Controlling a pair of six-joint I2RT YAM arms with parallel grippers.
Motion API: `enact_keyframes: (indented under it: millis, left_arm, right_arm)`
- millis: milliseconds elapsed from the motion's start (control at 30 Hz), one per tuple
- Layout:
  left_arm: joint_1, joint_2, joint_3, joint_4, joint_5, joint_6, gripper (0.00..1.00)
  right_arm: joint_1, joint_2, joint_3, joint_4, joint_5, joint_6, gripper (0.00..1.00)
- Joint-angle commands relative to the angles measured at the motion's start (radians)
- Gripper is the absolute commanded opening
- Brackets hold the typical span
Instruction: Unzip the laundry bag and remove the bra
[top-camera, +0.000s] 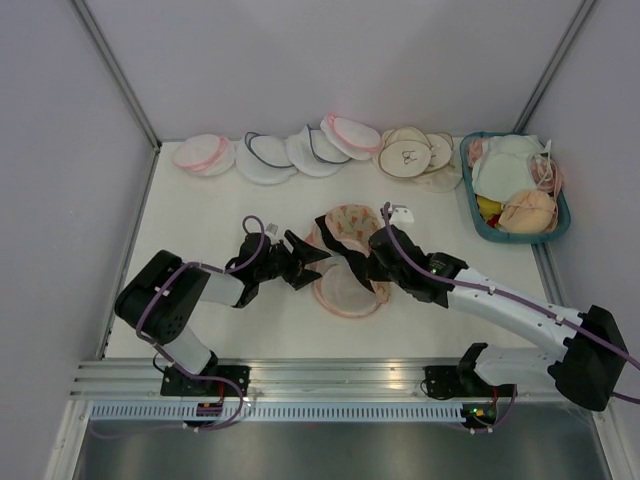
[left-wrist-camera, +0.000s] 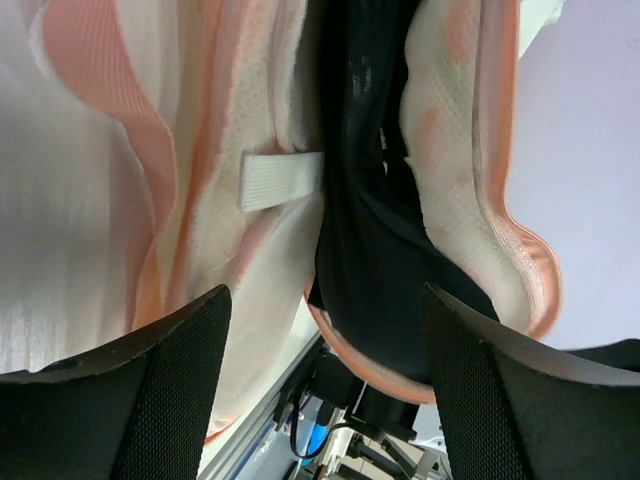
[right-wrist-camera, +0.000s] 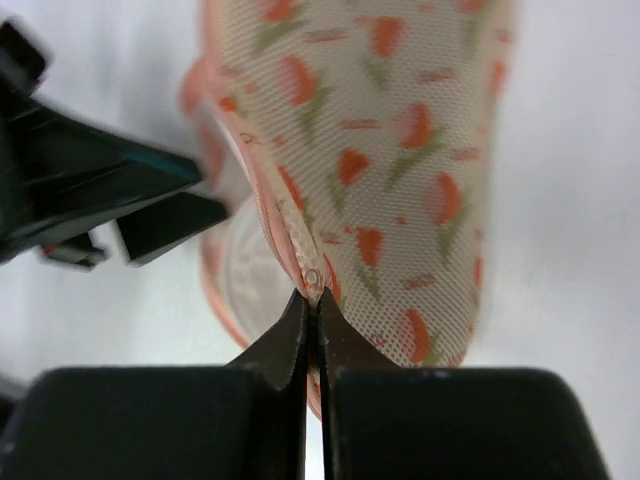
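Observation:
The laundry bag (top-camera: 352, 228) lies open at the table's middle, cream with orange prints and pink zip trim. The black bra (top-camera: 347, 262) shows inside it. In the left wrist view the bra (left-wrist-camera: 370, 250) sits between the bag's pale mesh walls (left-wrist-camera: 250, 130), straight ahead of my open left gripper (left-wrist-camera: 325, 360). The left gripper (top-camera: 308, 265) is at the bag's left edge, and nothing is between its fingers (left-wrist-camera: 170, 390). My right gripper (right-wrist-camera: 313, 305) is shut on the bag's zip edge (right-wrist-camera: 312, 275), by the patterned fabric (right-wrist-camera: 400, 150). In the top view it (top-camera: 368, 270) is at the bag's right side.
Several white, pink and beige round pouches (top-camera: 300, 150) line the back edge. A blue basket (top-camera: 470, 205) with peach and white bras stands at the back right. A small white tag (top-camera: 403, 212) lies inside the bag. Grey walls close in both sides.

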Motion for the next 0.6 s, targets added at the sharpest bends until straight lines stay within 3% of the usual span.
enact_keyframes:
  millis: [0,33,133,233,367,467,567]
  left_arm:
    - [-0.005,0.028,0.001,0.087,-0.011,-0.049,0.79]
    - [-0.004,0.021,-0.020,0.099,-0.011,-0.052,0.79]
    - [0.006,-0.004,-0.055,0.109,-0.008,-0.054,0.79]
    - [0.019,-0.029,-0.068,0.104,-0.004,-0.046,0.79]
    - [0.027,-0.048,-0.046,0.057,0.017,-0.020,0.79]
    - [0.029,-0.041,-0.037,0.060,0.032,-0.023,0.79]
    - [0.029,-0.038,-0.040,0.063,0.037,-0.026,0.79]
  right_arm:
    - [-0.008,-0.039,0.074,-0.306,0.367,0.202,0.00]
    - [-0.008,-0.073,0.073,-0.358,0.490,0.253,0.00]
    - [-0.008,-0.186,0.026,-0.504,0.642,0.443,0.01]
    - [-0.011,-0.288,-0.047,-0.524,0.647,0.540,0.09]
    - [-0.017,-0.322,-0.125,-0.320,0.489,0.403,0.20]
    - [-0.019,-0.293,-0.130,-0.247,0.419,0.338,0.09]
    - [-0.019,-0.254,-0.125,-0.212,0.384,0.291,0.09]
